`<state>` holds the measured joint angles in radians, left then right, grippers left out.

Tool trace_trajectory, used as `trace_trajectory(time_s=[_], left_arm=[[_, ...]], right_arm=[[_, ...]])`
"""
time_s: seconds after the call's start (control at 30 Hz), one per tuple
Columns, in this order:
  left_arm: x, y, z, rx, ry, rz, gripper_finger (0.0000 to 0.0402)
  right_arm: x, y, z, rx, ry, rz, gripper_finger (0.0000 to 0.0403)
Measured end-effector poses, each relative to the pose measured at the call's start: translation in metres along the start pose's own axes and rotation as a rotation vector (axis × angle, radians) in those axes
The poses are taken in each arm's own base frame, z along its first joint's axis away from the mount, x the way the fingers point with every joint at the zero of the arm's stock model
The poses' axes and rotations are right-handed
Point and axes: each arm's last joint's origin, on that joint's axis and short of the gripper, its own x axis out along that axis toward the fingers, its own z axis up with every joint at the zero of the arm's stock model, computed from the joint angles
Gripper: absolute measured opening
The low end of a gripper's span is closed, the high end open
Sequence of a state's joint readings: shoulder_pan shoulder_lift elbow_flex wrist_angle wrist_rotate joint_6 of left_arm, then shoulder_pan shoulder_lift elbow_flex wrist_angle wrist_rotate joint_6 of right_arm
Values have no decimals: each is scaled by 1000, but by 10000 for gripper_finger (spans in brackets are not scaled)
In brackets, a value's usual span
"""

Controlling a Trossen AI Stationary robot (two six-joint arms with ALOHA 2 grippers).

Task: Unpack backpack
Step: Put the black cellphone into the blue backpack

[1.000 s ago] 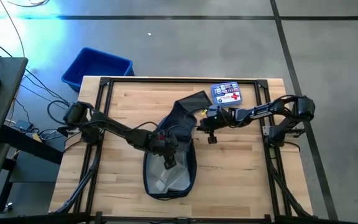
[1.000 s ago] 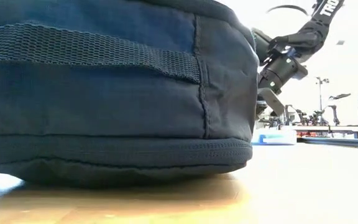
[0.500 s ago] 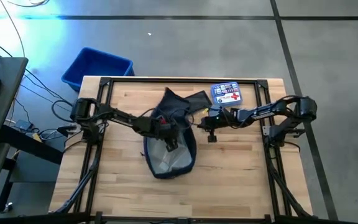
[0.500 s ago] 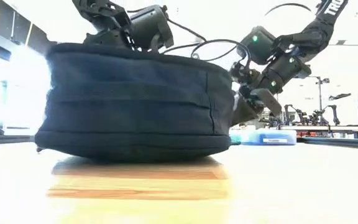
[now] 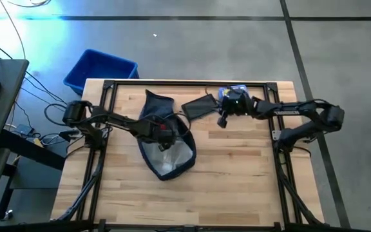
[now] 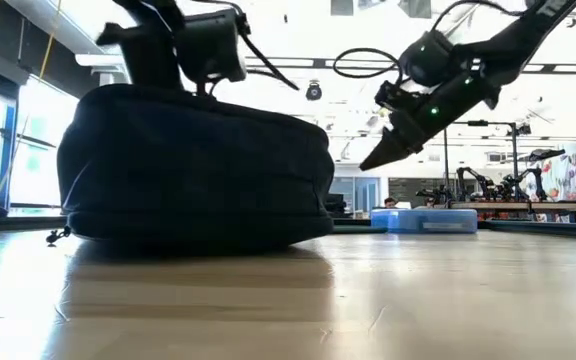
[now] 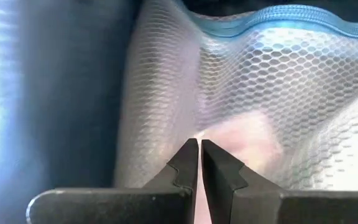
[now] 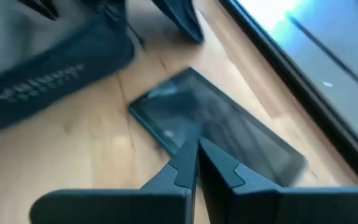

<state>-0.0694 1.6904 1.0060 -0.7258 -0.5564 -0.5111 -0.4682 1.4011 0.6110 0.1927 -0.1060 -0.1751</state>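
Observation:
The dark navy backpack point(image 5: 154, 108) lies open on its back left of the table's middle, its white mesh lining point(image 5: 171, 154) facing up. In the low view it stands as a dark mound point(image 6: 198, 170). My left gripper point(image 5: 163, 140) is shut inside the opening, tips at the mesh point(image 7: 260, 81). My right gripper point(image 5: 223, 121) is shut and hangs in the air point(image 6: 376, 160) above a flat black case point(image 8: 229, 137), touching nothing. The case point(image 5: 198, 106) lies flat on the table to the right of the backpack point(image 8: 42, 56). My left gripper comes slanting down into the open backpack. Its shut fingertips point(image 7: 188, 152) stand against the white mesh lining point(image 7: 229, 134) below the light blue zipper. Whether a fold of mesh is pinched between them I cannot tell. The backpack rests on the table.
A blue first-aid box point(image 5: 235, 92) sits at the far edge under my right arm, and shows low on the table point(image 6: 423, 220). A bright blue bin point(image 5: 98, 69) stands off the table's far left corner. Bare wood fills the near half of the table point(image 5: 192, 200).
My left gripper has moved toward the far left and tipped steeper, and the backpack has slid with it away from the near edge, turning a little. My right gripper has risen and gone toward the far edge, away from the backpack. The black case has stayed put.

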Motion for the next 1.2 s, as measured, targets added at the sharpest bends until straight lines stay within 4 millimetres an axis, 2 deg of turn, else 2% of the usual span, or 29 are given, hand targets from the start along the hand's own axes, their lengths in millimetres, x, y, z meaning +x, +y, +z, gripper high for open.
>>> trace_trajectory(time_s=[0.17,0.3,0.43,0.53,0.6,0.73,0.87,0.97,1.07,1.2], left_arm=[[-26,10,-6,-74,-62,57,7],[-58,11,5,-196,-219,-63,26],[-83,-8,28,-226,-520,-275,36],[-87,-30,47,-222,-730,-422,34],[-80,-44,55,-225,-807,-470,30],[-46,-68,60,-246,-831,-433,20],[-14,-83,62,-273,-792,-430,11],[-7,-90,72,-269,-779,-497,6],[-5,-100,78,-209,-781,-544,2],[-1,-116,78,-105,-759,-589,0]], right_arm=[[27,-7,3,32,36,22,0],[59,-3,-6,20,147,35,0],[82,-4,-19,16,254,33,0],[86,1,-25,22,274,38,0],[84,10,-28,39,301,56,0],[71,41,-34,44,358,152,0],[52,73,-26,23,374,219,0],[30,86,-14,29,362,246,0],[5,90,-3,49,360,259,0],[-21,73,-15,107,375,218,0]])
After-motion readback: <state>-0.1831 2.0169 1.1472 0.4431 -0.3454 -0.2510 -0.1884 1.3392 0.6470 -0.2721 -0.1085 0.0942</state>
